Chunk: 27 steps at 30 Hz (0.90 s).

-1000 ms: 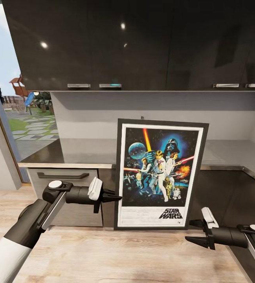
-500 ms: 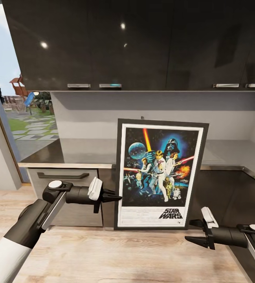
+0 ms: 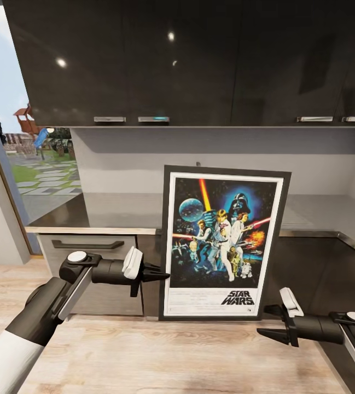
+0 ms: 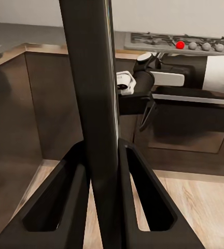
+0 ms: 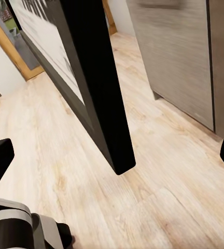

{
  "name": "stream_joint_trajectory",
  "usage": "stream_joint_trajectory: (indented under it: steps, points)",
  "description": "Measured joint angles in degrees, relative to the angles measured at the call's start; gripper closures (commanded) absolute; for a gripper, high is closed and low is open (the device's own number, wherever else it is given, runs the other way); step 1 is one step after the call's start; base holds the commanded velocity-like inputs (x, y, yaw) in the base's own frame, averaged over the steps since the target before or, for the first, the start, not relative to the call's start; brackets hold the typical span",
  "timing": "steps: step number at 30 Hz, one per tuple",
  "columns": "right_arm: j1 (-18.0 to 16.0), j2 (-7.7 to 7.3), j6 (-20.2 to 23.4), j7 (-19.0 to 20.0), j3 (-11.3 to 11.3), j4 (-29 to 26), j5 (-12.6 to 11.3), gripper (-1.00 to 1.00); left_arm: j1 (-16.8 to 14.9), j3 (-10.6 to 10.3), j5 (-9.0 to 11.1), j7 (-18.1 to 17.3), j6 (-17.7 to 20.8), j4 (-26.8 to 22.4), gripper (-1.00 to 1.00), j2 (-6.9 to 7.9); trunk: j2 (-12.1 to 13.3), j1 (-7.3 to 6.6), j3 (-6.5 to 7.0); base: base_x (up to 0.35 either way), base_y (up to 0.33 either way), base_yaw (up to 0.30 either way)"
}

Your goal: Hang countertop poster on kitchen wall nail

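Left gripper (image 3: 165,276) clamped on upright poster's (image 3: 223,243) left edge before the bench (image 3: 117,210); right gripper (image 3: 269,323) wide apart.

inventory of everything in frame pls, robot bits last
Star Wars poster, black frame, white border: 1, colourful on dark blue, upright, held off the countertop in front of the lower cabinets.
Grey steel countertop: 1, runs along the back wall and turns at the right.
Glossy dark upper cabinets: a row with metal handles, above the countertop.
Grey drawer with dark handle: 1, under the countertop at left.
Light wood floor: below.
Hob with a red knob: 1, on a counter, left wrist view.
Left gripper: black, shut on the poster's left edge.
Right gripper: black, open, below the poster's right corner, not touching.
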Motion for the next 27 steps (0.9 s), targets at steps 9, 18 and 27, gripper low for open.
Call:
stream_joint_trajectory:
  steps: [9, 18, 27]
  points:
    - [-0.58, 0.54, -0.02, -0.12, 0.0, -0.04, 0.0, -1.0, 0.0, 0.0, 0.06, 0.0, 0.01, 0.0, 1.0, 0.0, 0.0, 0.0, 0.0, 0.0, 0.0, 0.0]
    - [-0.78, 1.28, -2.23, -0.14, 0.0, 0.03, 0.0, -1.0, 0.01, 0.0, 0.08, -0.04, 0.0, 0.0, 1.0, 0.0, 0.0, 0.0, 0.0, 0.0, 0.0, 0.0]
    - [-0.79, 1.27, -3.1, -0.14, 0.0, 0.4, 0.0, -1.0, 0.0, 0.0, 0.05, -0.03, 0.08, 0.0, 1.0, 0.0, 0.0, 0.0, 0.0, 0.0, 0.0, 0.0]
